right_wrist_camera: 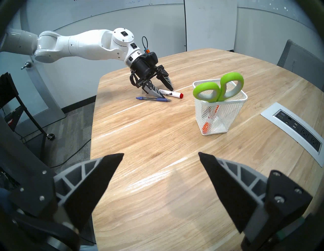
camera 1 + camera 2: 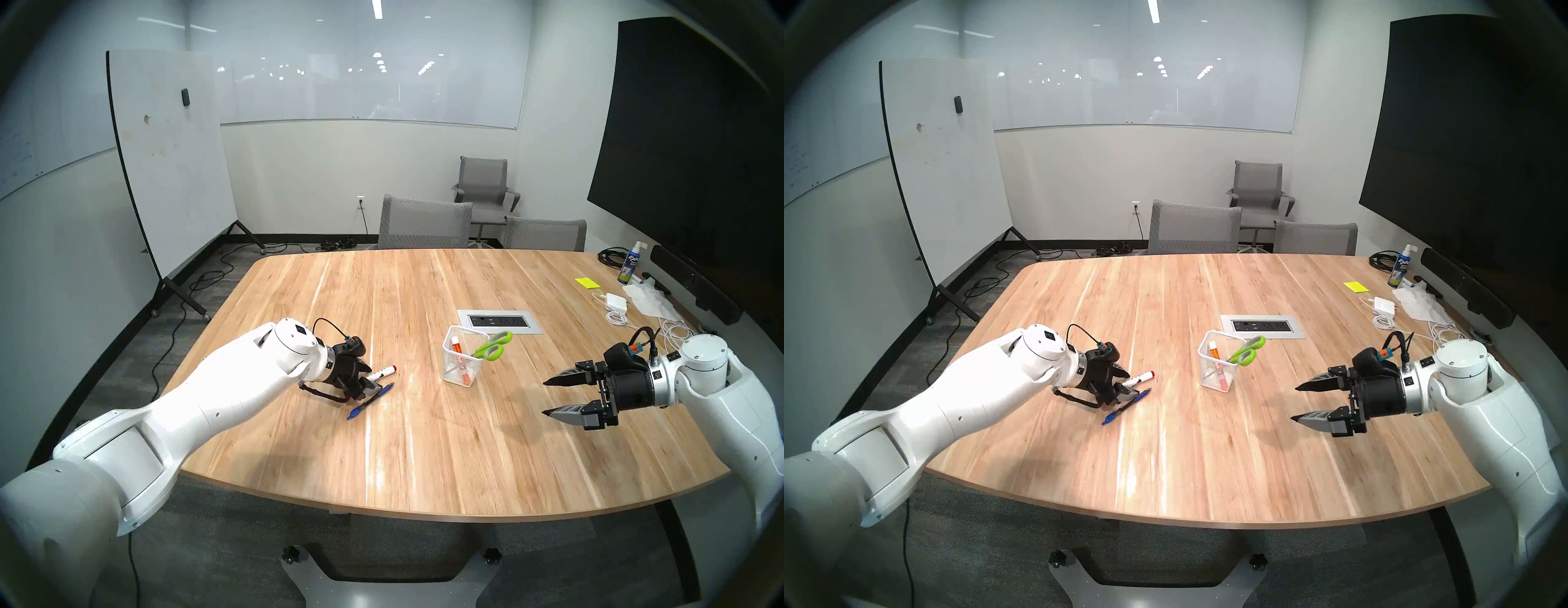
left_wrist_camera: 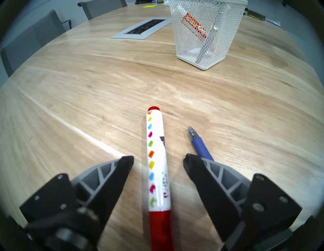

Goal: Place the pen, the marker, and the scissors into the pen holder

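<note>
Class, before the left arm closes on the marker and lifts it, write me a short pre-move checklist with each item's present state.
1. Marker lies between the left end effector's fingers: ok.
2. Fingers touching the marker: not ok, gaps on both sides.
3. Pen outside the fingers: ok, though close beside one.
4. Pen holder upright: ok.
5. Room inside beside the scissors: cannot tell.
6. Right end effector away from the holder: ok.
</note>
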Action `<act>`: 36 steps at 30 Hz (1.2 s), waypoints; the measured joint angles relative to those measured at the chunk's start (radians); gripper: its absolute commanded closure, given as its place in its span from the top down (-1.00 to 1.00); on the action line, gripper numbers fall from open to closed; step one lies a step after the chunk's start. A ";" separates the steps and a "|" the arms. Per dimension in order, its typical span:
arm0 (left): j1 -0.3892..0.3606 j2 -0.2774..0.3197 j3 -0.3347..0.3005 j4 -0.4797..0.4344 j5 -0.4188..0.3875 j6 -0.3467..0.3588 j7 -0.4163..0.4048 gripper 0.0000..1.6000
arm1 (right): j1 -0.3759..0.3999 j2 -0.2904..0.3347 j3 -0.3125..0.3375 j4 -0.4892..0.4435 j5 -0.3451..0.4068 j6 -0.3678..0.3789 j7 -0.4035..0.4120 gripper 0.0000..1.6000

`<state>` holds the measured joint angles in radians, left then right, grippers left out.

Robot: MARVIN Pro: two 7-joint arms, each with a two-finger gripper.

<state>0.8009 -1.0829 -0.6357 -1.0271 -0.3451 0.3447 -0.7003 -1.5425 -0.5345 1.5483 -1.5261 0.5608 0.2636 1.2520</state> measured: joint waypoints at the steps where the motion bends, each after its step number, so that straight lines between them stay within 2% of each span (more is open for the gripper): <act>1: -0.001 -0.001 0.001 0.001 0.000 -0.001 -0.002 0.40 | 0.000 0.000 0.000 0.000 0.000 0.000 0.000 1.00; 4: -0.003 -0.003 0.008 0.003 0.002 -0.004 -0.008 0.41 | 0.000 0.000 0.000 0.000 0.000 0.000 0.000 1.00; 6: -0.005 -0.004 0.011 0.006 0.004 -0.006 -0.010 0.24 | 0.000 0.000 0.000 0.000 0.000 0.000 0.000 1.00; 7: -0.007 -0.005 0.012 0.009 0.005 -0.008 -0.011 -0.07 | 0.000 0.000 0.000 0.000 0.000 0.000 0.000 1.00; 9: -0.009 -0.007 0.014 0.013 0.007 -0.010 -0.013 -0.22 | 0.000 0.000 0.000 0.000 0.000 0.000 0.000 1.00; 14: -0.015 -0.012 0.019 0.020 0.012 -0.015 -0.017 -0.29 | 0.000 0.000 0.000 0.000 0.000 0.000 0.000 1.00; 18: -0.018 -0.012 0.022 0.021 0.014 -0.014 -0.020 -0.58 | 0.000 0.000 0.000 0.000 0.000 0.000 0.000 1.00; 20: -0.020 -0.012 0.023 0.019 0.016 -0.011 -0.021 -0.59 | 0.000 0.000 0.000 0.000 0.000 0.000 0.000 1.00; 22: -0.022 -0.012 0.027 0.017 0.020 -0.008 -0.022 -0.45 | 0.000 0.000 0.000 0.000 0.000 0.000 0.000 1.00; 24: -0.025 -0.012 0.031 0.016 0.024 -0.006 -0.024 -0.51 | 0.000 0.000 0.000 0.000 0.000 0.000 0.000 1.00; 25: -0.025 -0.012 0.032 0.016 0.025 -0.005 -0.024 -1.00 | 0.000 0.000 0.000 0.000 0.000 0.000 0.000 1.00; 36: -0.007 0.000 0.030 -0.056 0.044 0.046 0.038 -1.00 | 0.000 0.000 0.000 0.000 0.000 0.000 0.000 1.00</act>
<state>0.7935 -1.0828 -0.6057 -1.0833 -0.3011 0.3909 -0.6622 -1.5425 -0.5345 1.5484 -1.5262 0.5608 0.2636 1.2519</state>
